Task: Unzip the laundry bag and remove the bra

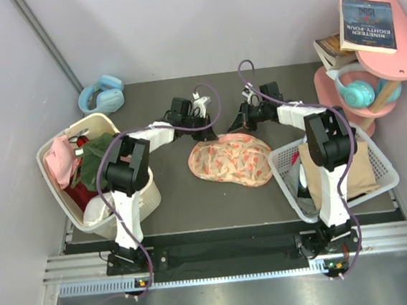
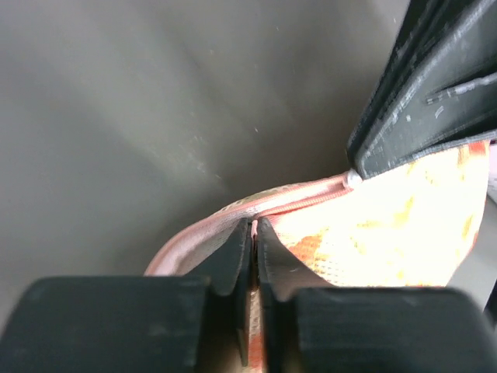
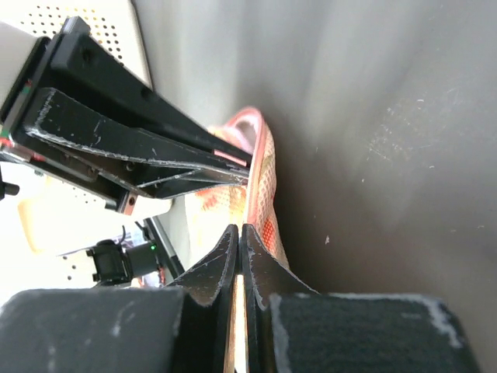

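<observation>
Left gripper [image 2: 255, 233], right gripper [image 3: 239, 233]: each clamped on pink zip edge of cream-peach printed laundry bag [image 1: 231, 160]; whole pouch only from above

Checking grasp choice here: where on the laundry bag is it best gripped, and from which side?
Grip the pink zip trim on the laundry bag, at its far edge, from above. The bag lies flat, so that thin raised seam is the easiest pinch; the left gripper and right gripper meet there.
</observation>
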Robot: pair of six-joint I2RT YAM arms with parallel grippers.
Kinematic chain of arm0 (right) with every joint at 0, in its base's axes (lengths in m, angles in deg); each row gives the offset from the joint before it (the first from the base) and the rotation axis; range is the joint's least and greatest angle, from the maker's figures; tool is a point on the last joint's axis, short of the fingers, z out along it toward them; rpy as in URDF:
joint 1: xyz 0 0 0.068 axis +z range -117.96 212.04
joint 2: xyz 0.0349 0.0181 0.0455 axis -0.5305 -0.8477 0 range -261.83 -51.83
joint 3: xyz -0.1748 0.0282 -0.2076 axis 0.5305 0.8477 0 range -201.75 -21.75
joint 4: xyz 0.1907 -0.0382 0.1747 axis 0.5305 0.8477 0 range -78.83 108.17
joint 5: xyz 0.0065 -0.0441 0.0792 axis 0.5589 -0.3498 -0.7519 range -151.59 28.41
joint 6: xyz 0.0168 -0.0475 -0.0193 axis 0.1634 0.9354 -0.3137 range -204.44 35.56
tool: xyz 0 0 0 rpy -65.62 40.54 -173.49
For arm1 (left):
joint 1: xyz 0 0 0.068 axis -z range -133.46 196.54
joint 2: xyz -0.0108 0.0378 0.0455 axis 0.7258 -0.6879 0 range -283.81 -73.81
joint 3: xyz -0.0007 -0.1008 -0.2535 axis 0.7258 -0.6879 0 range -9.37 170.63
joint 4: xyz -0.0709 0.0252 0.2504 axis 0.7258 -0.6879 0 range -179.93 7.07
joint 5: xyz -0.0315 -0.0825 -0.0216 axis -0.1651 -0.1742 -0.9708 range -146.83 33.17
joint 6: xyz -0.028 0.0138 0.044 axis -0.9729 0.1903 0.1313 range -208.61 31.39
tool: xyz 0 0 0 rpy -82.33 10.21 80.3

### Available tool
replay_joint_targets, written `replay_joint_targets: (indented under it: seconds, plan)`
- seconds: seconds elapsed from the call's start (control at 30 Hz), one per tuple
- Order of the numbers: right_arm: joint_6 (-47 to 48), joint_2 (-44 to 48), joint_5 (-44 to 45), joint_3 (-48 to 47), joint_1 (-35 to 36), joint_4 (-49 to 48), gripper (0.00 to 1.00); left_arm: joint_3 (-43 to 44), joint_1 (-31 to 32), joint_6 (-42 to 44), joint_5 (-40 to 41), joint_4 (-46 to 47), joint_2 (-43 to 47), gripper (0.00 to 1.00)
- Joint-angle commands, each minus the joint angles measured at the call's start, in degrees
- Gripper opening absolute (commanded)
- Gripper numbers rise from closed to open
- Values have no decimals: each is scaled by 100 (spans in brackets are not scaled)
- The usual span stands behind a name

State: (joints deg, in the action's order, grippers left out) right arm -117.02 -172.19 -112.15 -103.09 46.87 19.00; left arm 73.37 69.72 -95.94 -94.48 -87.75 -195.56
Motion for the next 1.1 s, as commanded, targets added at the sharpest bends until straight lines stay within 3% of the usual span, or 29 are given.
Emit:
replay_joint_targets:
  seconds: [0.0,1.07]
  plan:
    - [50,460,-41,-49,-24,-230,0,-179,11,153,47,-203,372,0]
    - [287,214,214,-374,-165,289,0,-979,-867,-189,1550,-414,1365,0]
